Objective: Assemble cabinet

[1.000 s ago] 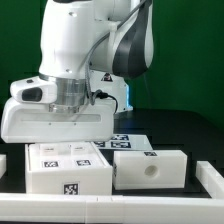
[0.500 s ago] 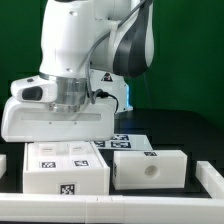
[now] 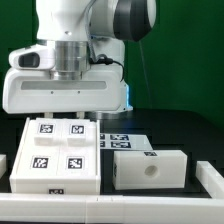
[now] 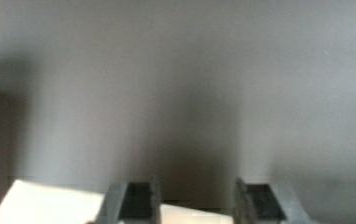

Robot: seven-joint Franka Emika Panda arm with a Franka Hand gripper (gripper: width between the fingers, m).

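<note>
The tagged cabinet box (image 3: 57,155) is seen tilted, just beside the marker board (image 3: 122,142); it is judged light, rigid and smooth, best gripped at a wall edge. The gripper (image 4: 200,205) is seen spread; any clamping cannot be told.

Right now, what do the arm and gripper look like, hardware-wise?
Arm: glossy white rounded shells, dark grey joint cover, thin black cable at the wrist. Gripper: wide white boxy body, two slim dark grey fingers. No markings visible.
</note>
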